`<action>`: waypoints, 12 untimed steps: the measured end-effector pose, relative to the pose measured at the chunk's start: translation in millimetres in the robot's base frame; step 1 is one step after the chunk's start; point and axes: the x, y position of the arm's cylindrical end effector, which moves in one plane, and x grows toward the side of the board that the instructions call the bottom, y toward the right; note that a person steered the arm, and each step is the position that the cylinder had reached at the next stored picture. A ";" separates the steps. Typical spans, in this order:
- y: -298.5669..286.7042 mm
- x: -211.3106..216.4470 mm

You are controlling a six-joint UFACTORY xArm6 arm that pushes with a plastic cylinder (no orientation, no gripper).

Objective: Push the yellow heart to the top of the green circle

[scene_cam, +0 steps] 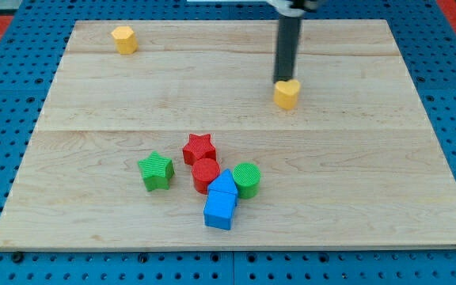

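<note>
The yellow heart (286, 94) lies at the upper right of the middle of the wooden board (93, 103). My tip (283, 81) stands right at the heart's top edge, touching or almost touching it. The green circle (246, 180) sits low on the board, well below the heart and a little to the view's left of it, at the right end of a cluster of blocks.
A yellow hexagon (123, 39) lies at the top left. Next to the green circle are a red circle (206, 174), a red star (199, 148), a blue triangular block (225, 184), a blue cube (219, 210) and a green star (156, 171).
</note>
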 end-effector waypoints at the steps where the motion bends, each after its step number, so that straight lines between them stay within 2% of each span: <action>1: -20.7 56.4; 3: -33.5 78.7; 4: 31.3 65.0; 5: 8.0 91.2; 6: -75.7 99.8; 7: -89.1 103.9; 8: -32.5 82.8; 9: 46.3 109.0; 11: -54.3 126.5; 12: -54.3 94.1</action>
